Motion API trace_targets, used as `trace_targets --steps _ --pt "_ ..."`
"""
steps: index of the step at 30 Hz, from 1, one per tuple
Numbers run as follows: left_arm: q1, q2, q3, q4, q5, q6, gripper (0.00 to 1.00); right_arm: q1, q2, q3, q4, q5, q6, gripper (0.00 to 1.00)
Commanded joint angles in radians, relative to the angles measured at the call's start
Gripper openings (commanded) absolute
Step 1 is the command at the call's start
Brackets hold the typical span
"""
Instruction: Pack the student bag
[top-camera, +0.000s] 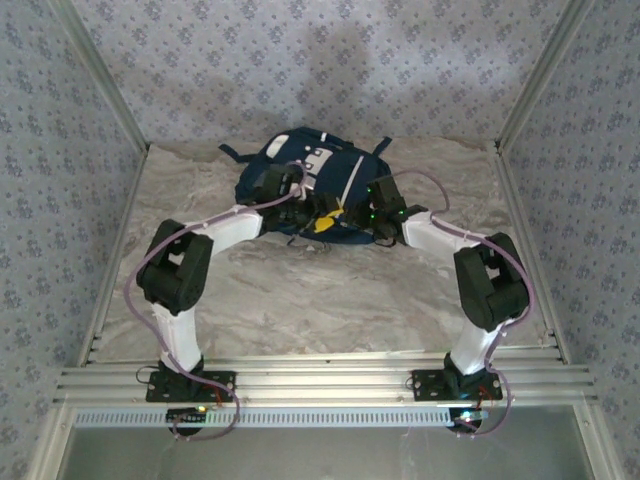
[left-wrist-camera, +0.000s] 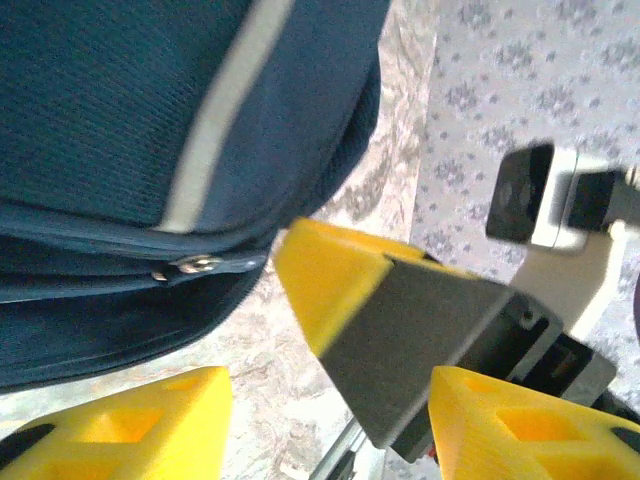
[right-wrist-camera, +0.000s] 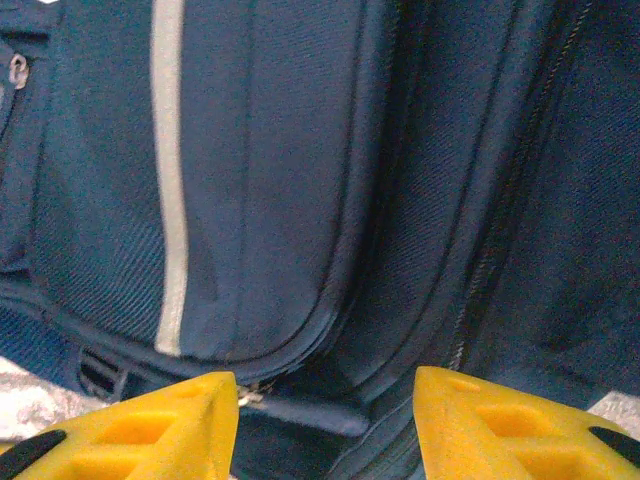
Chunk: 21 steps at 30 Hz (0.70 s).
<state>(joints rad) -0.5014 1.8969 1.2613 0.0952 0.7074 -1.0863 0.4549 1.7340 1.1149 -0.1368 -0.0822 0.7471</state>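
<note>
The left gripper (left-wrist-camera: 330, 432) is seen with its yellow wedge-shaped fingers (left-wrist-camera: 130, 425) parted, and nothing is clamped between them. It is poised just beside the near edge of the bag, close to a small metal zip pull (left-wrist-camera: 195, 265) on a closed zip. The right gripper (right-wrist-camera: 328, 418) is likewise spread. Its yellow fingers (right-wrist-camera: 520, 425) are set to either side of a zipped seam, and no fabric is pinched as far as can be made out. One finger of the right gripper (left-wrist-camera: 335, 275) is caught in the left wrist view, close in front of the left one, so the two grippers are placed near each other at the same edge.

The large navy-blue fabric student bag (top-camera: 300, 165), marked with white stripes, is laid flat at the far middle of the pale marble-patterned table (top-camera: 320, 300). Both arms are reached over to its near side.

Every stretch of zip that can be seen is shut. The work is therefore judged to be at the zip itself: a pull is to be caught while the bag is steadied. Whether anything has been put inside cannot be told, nor what is meant to go in.
</note>
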Motion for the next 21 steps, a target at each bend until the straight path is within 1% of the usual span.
trace_targets --steps 1,5,8,10,13,16,21 --pt "0.058 -0.070 -0.006 -0.085 -0.050 0.091 0.60 0.021 -0.023 0.053 -0.079 0.006 -0.154 0.49" --pt "0.098 -0.089 -0.035 -0.137 -0.097 0.106 0.66 0.016 -0.004 0.173 -0.222 -0.068 -0.473 0.50" --pt "0.113 -0.099 -0.075 -0.150 -0.133 0.092 0.70 0.002 0.016 0.235 -0.322 -0.127 -0.604 0.50" --pt "0.116 -0.100 -0.096 -0.146 -0.157 0.074 0.71 -0.006 0.027 0.254 -0.337 -0.169 -0.654 0.50" --pt "0.118 -0.088 -0.122 -0.121 -0.172 0.039 0.72 -0.008 0.077 0.310 -0.382 -0.174 -0.694 0.50" --pt "0.117 -0.074 -0.127 -0.101 -0.174 0.017 0.72 -0.004 0.129 0.349 -0.437 -0.172 -0.746 0.49" --pt "0.118 -0.054 -0.117 -0.104 -0.193 0.016 0.73 0.003 0.169 0.342 -0.439 -0.143 -0.773 0.47"
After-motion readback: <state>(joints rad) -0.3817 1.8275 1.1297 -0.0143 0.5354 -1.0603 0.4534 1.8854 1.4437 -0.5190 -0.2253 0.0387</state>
